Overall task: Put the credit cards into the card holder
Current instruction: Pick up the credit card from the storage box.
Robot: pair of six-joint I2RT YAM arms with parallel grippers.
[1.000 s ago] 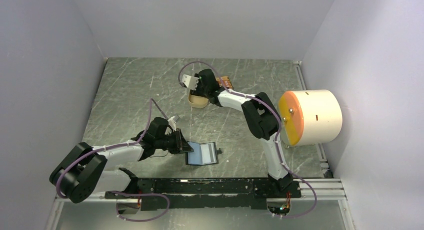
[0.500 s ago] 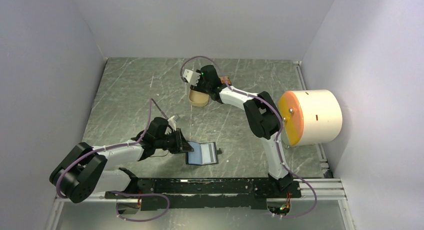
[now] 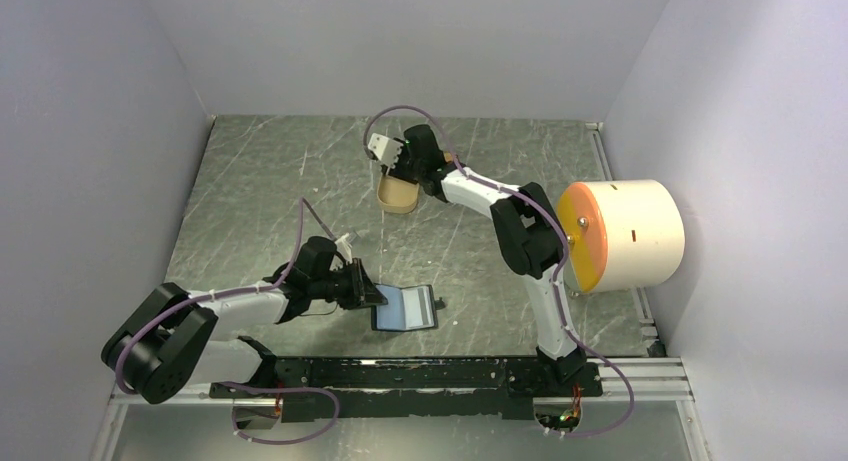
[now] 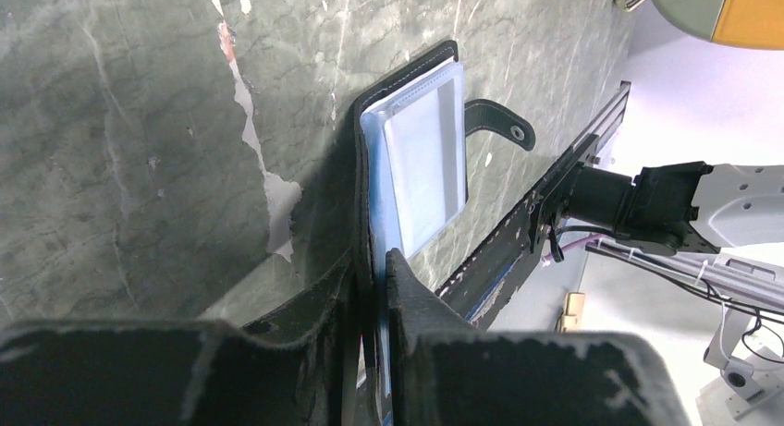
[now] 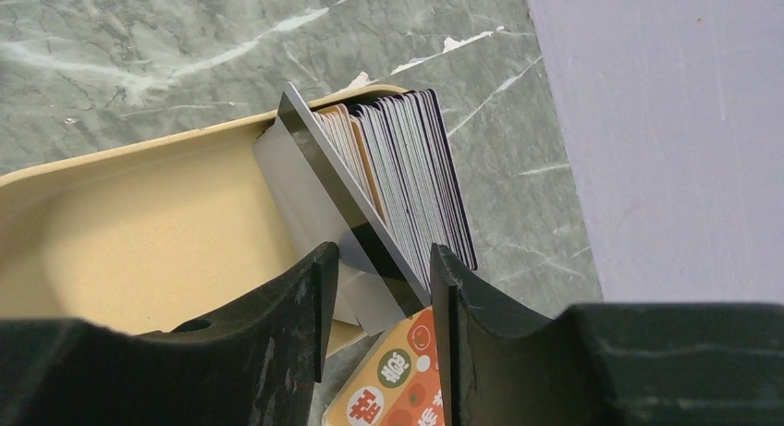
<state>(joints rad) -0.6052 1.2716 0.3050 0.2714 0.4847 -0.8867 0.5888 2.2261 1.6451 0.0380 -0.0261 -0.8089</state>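
Lying open on the green marbled bench [image 3: 260, 181], the card holder [image 3: 408, 308] is seen low in the middle of the top view, its blue inside turned up. Its black cover edge is pinched by the left gripper [image 4: 374, 260], whose fingers [image 4: 411, 301] are pressed together on it with only the cover between them. In the left wrist view a clear pocket [image 4: 425, 158] is shown inside the holder, and the snap tab [image 4: 499, 121] is laid flat on the bench to the right of it.

The right gripper [image 5: 376, 260] is held in the upper middle of the top view, over a tan tin [image 5: 139, 250]. A stack of credit cards [image 5: 407, 167] is stood on edge against the right end of the tin. One grey card [image 5: 305, 186] is tilted away from the stack, to its left, and its lower corner is placed between the two gripper fingers. These are spread apart on either side of it; whether the card is actually pressed by them cannot be told. An orange printed card [image 5: 393, 389] is seen at the bottom edge of the right wrist view, outside the tin, below the grey card. A large cream cylinder [image 3: 625, 236] with an orange face is set at the right of the top view, well apart from the holder.
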